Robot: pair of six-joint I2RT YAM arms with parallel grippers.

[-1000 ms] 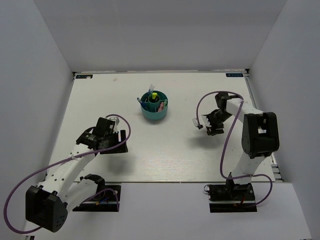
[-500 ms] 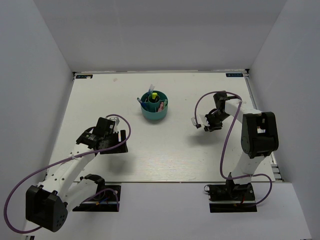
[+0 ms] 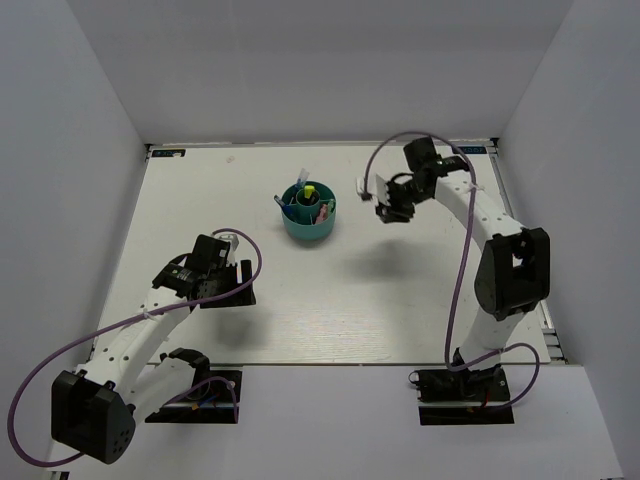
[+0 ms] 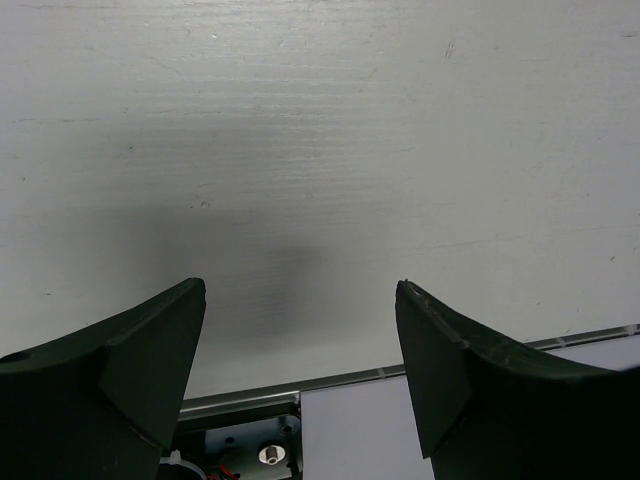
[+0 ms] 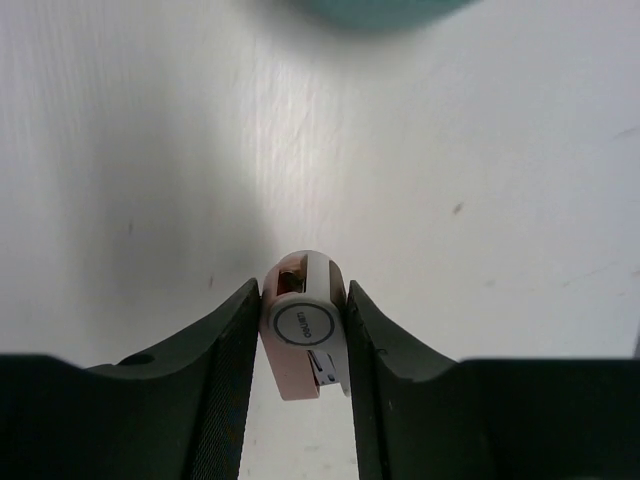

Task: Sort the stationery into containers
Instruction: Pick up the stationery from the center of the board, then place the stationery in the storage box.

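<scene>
Overhead view: a teal organizer stands mid-counter toward the far edge, with pens upright inside. The right end effector hovers beside it on the right-edge side, carrying a pink stapler, probably to drop it in.

Left wrist view: the left end effector gapes, released, over the counter by the near edge.

Right wrist view: the fingers clench the stapler end-on, and the organizer lies just ahead.

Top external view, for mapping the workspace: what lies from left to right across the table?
Left pincer, open → round teal plastic desk organizer → right pincer, shut on a pale pink stapler.
</scene>
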